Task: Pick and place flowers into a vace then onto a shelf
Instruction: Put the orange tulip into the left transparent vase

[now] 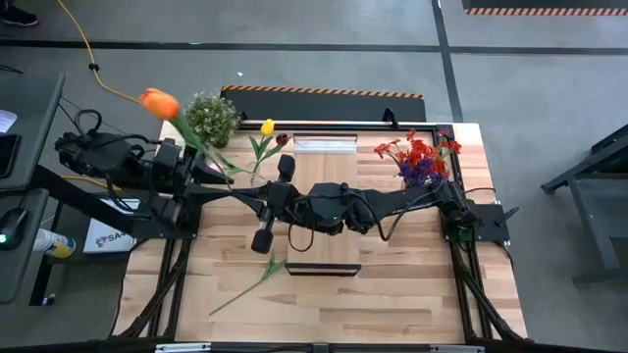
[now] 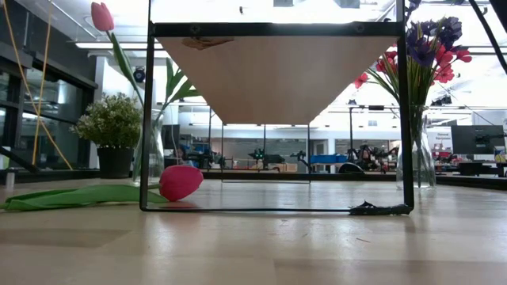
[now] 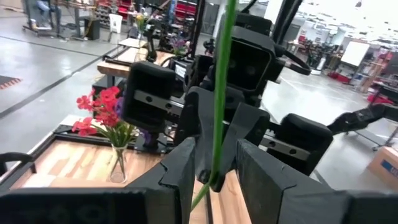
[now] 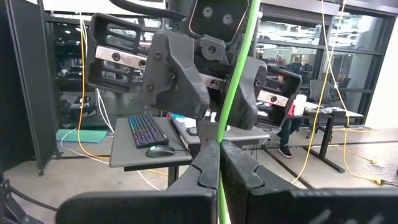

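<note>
From above, both grippers meet over the desk's [image 1: 392, 284] left part on one green stem, its orange flower [image 1: 159, 102] up left. Left wrist view: left gripper's [image 3: 214, 163] fingers are part open around the stem. Right wrist view: right gripper [image 4: 219, 163] is clamped tight on it.

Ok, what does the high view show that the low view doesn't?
Only the high view: the left arm, the right arm, the raised tulip and the shelf from above. Only the low view: a pink flower head lying on the table, and the room behind. Both: the potted plant, the vase of red and purple flowers.
</note>
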Tool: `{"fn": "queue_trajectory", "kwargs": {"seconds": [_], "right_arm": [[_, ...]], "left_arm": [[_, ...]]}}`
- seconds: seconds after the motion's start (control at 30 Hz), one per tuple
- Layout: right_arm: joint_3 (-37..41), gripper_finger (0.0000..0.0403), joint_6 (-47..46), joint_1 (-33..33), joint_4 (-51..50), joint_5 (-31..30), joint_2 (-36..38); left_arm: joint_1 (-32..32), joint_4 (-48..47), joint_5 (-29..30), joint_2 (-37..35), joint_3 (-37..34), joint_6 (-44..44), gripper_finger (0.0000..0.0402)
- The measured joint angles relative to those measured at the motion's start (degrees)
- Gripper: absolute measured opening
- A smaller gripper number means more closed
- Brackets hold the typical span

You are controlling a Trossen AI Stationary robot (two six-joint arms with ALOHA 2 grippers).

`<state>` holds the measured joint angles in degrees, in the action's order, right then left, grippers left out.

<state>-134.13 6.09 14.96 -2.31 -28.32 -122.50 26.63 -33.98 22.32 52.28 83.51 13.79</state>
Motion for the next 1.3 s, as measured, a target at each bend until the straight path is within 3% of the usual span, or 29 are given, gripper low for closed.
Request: {"fn": "queue_trajectory", "kwargs": {"seconds": [0.23,0.57,1.3], "right_arm": [[0.0,0.0,-0.02,0.0,0.0,0.01,0.0],[-0.07,0.0,-0.02,0.0,0.26,-0.07,0.04],[-0.07,0.0015,-1.18,-0.07,-0.89,1.35,0.04]], "left_arm": [[0.02,1.92,1.83,-0.01,0.02,-2.06,0.0142],[0.02,4.42,1.87,0.02,-0.01,-7.64,0.0021],[0.09,3.34,5.54,-0.31,-0.01,-12.38,0.0022]]}}
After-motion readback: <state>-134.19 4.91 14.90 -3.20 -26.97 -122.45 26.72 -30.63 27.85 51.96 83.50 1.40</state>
